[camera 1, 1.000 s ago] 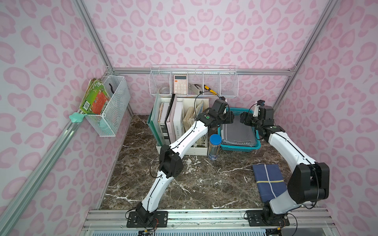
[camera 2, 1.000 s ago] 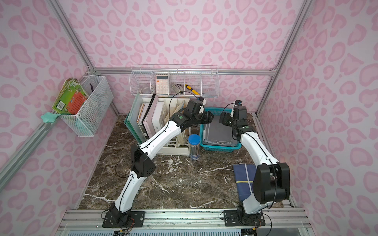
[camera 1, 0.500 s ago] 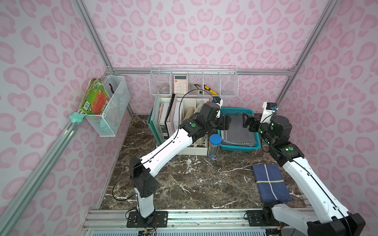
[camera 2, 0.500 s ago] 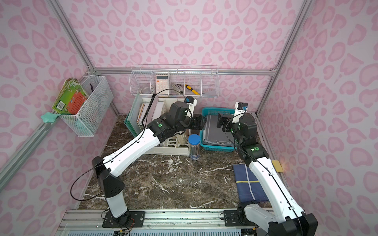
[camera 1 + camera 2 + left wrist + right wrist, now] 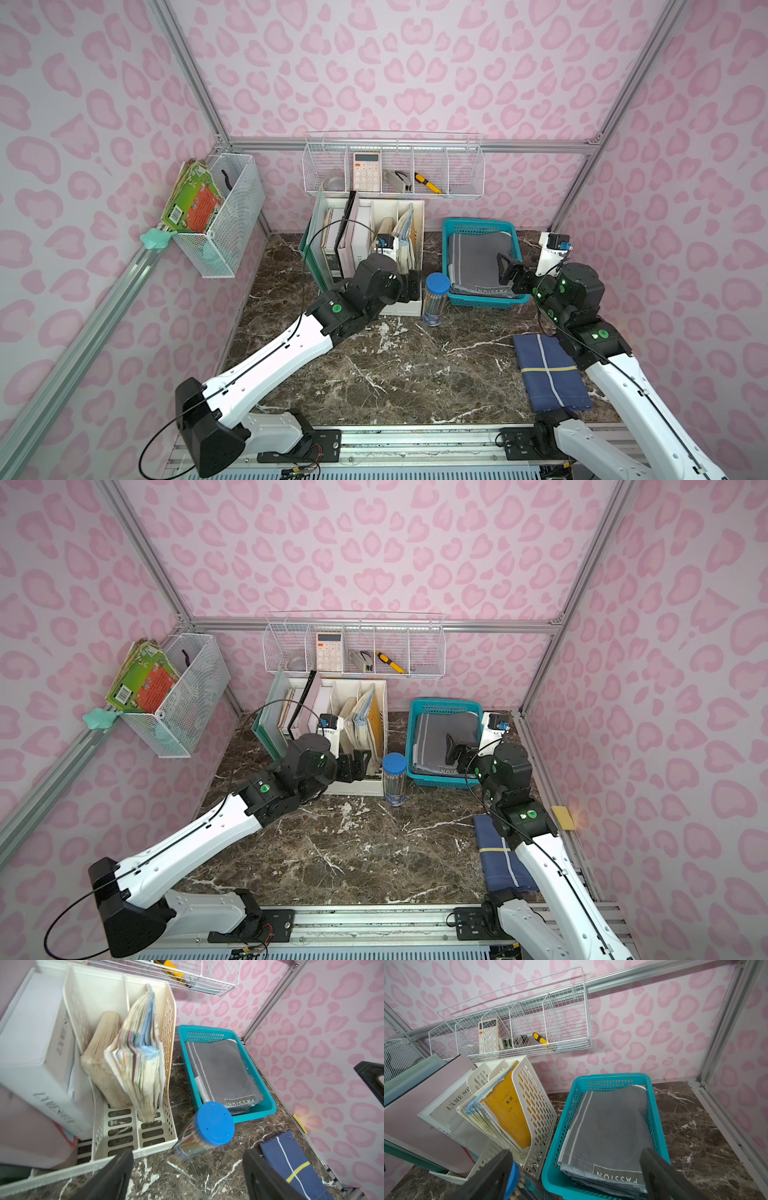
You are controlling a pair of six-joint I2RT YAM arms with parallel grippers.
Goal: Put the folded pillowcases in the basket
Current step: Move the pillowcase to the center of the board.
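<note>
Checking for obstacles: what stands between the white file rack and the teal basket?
A blue-lidded clear jar, at the gap's near end; behind it, bare marble. Both top views and the left wrist view show it.

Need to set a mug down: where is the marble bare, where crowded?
Bare: the marble between the left arm and the navy cloth, in front of the pencil jar. Crowded: the back row, file rack, jar, basket.

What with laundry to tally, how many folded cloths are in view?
2. The grey cloth lies in the teal basket; the navy cloth lies on the table beside the right arm. More may be hidden beneath the grey one.
</note>
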